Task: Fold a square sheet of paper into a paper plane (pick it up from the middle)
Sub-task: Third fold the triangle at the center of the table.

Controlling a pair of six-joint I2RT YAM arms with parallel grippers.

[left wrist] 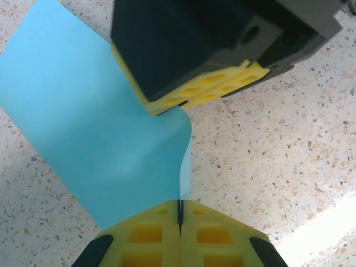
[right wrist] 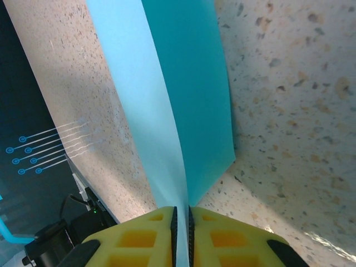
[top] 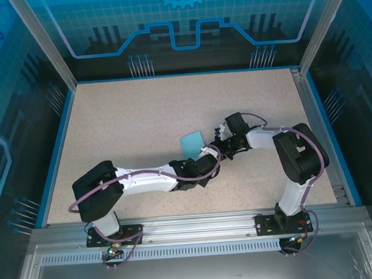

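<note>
The square sheet of paper (top: 191, 143) is light blue and bent over on itself, held just above the table between both arms. My left gripper (top: 207, 153) is shut on one edge of the paper (left wrist: 83, 122), which is pinched between its yellow fingertips (left wrist: 179, 208). My right gripper (top: 219, 138) is part open around the same sheet from the opposite side, and its yellow pads (left wrist: 206, 89) straddle the top of the curl. In the right wrist view the sheet (right wrist: 189, 83) runs as two layers into the right gripper (right wrist: 181, 221). The paper plane is not yet folded.
The speckled beige table (top: 140, 117) spreads to the left and far side of the grippers. A blue rim and metal frame posts (top: 309, 73) bound it. The arm bases (top: 116, 234) stand at the near edge.
</note>
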